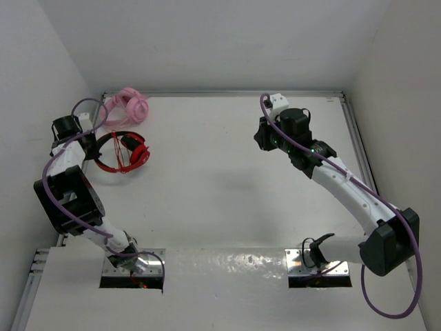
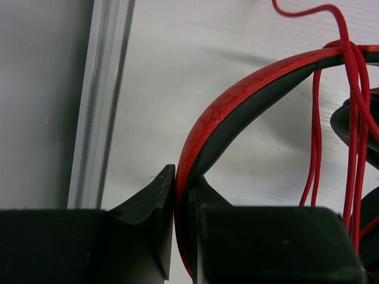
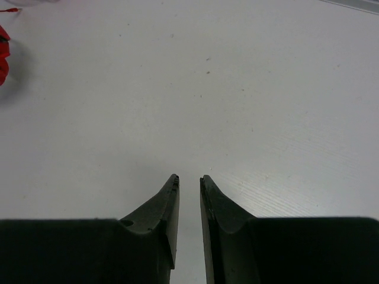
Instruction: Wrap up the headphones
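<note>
Two YAM arms share a white table enclosed by pale walls on three sides, with their bases at its near edge. The left arm is folded back on itself along the left wall, a purple cable looped around it. The right arm stretches out over the right half of the table and carries its own purple cable. The red headphones are held up over the table in the far left area, just beside the left arm's wrist. Their round ear cups face the middle of the table and the headband arcs toward the left wall. One pair of pale pink headphones rests in the far left corner, near the red pair but apart from it. The left gripper is clenched on the headband, one finger on the red outer face and the other on the black lining. In the left wrist view the band curves up and to the right from that grip. The thin red cord hangs in several strands over the band at the right of that view. An aluminium rail runs along the table edge at the left of it. The right gripper hovers over bare table well apart from the headphones. Its fingers are slightly parted, with a narrow strip of table showing between them, and they grasp nothing. A sliver of red shows at the left edge of the right wrist view.
</note>
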